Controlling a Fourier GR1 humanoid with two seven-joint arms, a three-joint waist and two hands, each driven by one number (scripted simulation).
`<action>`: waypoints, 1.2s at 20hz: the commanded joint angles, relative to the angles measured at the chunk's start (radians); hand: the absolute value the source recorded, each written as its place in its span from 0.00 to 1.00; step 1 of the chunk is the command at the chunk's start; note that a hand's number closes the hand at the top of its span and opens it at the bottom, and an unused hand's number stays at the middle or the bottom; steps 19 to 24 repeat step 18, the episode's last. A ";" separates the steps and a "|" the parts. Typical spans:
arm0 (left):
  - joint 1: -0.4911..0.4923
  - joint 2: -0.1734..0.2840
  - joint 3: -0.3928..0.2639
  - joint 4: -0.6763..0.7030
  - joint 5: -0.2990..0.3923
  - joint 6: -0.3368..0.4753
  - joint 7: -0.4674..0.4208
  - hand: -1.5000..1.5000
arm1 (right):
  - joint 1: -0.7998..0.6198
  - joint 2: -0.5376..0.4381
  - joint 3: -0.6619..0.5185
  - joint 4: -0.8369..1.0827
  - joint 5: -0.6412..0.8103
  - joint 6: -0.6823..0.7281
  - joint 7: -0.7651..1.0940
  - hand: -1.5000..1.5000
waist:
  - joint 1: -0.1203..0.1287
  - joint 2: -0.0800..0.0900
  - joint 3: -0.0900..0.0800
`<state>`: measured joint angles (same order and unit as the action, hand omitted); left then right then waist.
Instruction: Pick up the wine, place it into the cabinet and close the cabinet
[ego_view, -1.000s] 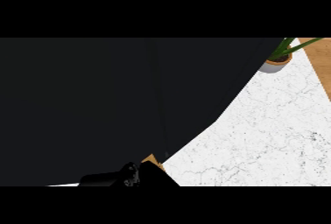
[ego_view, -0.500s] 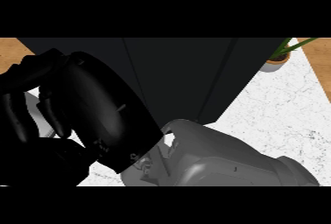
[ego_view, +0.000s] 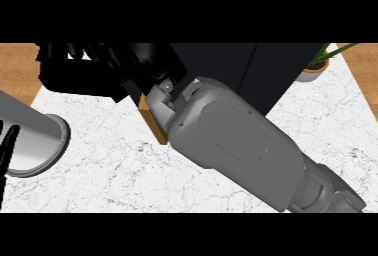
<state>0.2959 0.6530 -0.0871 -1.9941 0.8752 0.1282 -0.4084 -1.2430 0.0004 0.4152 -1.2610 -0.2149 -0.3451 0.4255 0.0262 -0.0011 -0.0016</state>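
Observation:
No wine bottle shows in the head view. The black cabinet (ego_view: 236, 65) stands at the top centre on the white marble counter (ego_view: 111, 180), with a narrow wooden panel edge (ego_view: 156, 122) at its lower left. My right forearm runs from the lower right up to that corner. My black right hand (ego_view: 111, 65) lies against the cabinet's dark front at the upper left and merges with it. A grey metal canister stands at the left edge, with only black slivers of the left hand (ego_view: 7, 145) beside it.
A potted plant (ego_view: 314, 72) stands at the counter's far right corner, beside the cabinet. Wooden floor (ego_view: 18, 70) shows beyond the counter's left and right edges.
A second ago the dark cabinet filled the view. My right arm then swung in, and it now reaches to the upper left. More counter shows, and the grey metal canister has come into clear view.

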 joint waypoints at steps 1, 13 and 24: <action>-0.004 -0.011 -0.003 -0.031 -0.034 0.023 0.025 0.00 | 0.013 -0.032 -0.088 0.145 -0.019 0.100 -0.118 1.00 | -0.004 0.006 0.001; -0.045 -0.028 0.023 0.020 -0.019 -0.017 0.038 0.00 | 0.025 -0.100 -0.087 0.312 0.059 0.152 -0.268 1.00 | 0.004 0.017 -0.001; -0.066 -0.033 0.013 0.002 -0.037 0.021 0.062 0.00 | 0.030 -0.119 -0.107 0.307 0.036 0.195 -0.270 1.00 | 0.001 0.013 0.000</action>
